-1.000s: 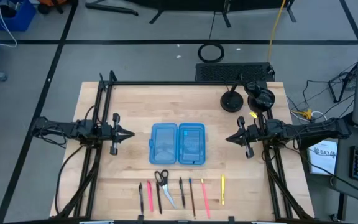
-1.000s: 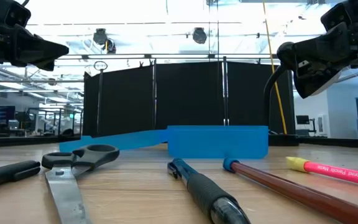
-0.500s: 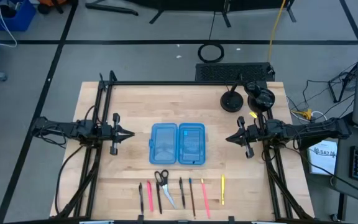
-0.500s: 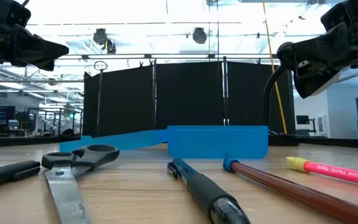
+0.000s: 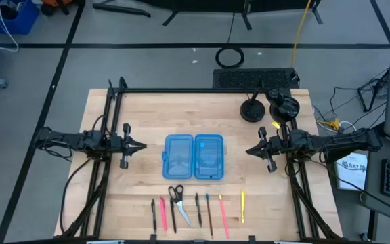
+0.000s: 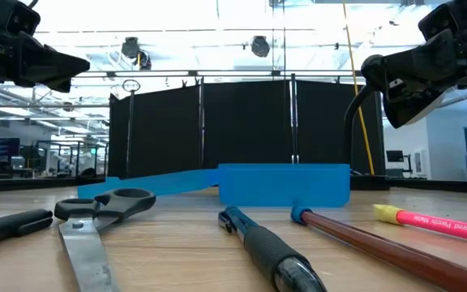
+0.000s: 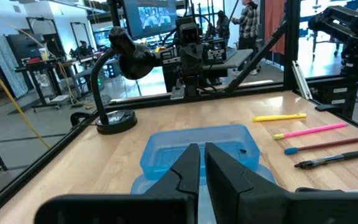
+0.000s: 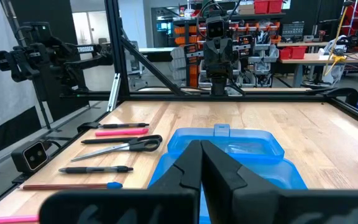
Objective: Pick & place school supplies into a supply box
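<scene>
The box [image 5: 193,156] lies open at mid-table, its two blue halves side by side. Nearer the front edge the supplies sit in a row: scissors [image 5: 179,202], dark pens, a pink pen [image 5: 162,211], a yellow pencil [image 5: 242,206]. Only the low view shows the box's raised half [image 6: 284,185] standing taller than the flat one. The left gripper [image 5: 141,146] hovers left of the box, fingers nearly together, holding nothing; the right gripper [image 5: 250,150] hovers on its right, closed and empty. Each wrist view faces the opposite arm across the box. A black lamp [image 5: 252,110] stands at the back right.
</scene>
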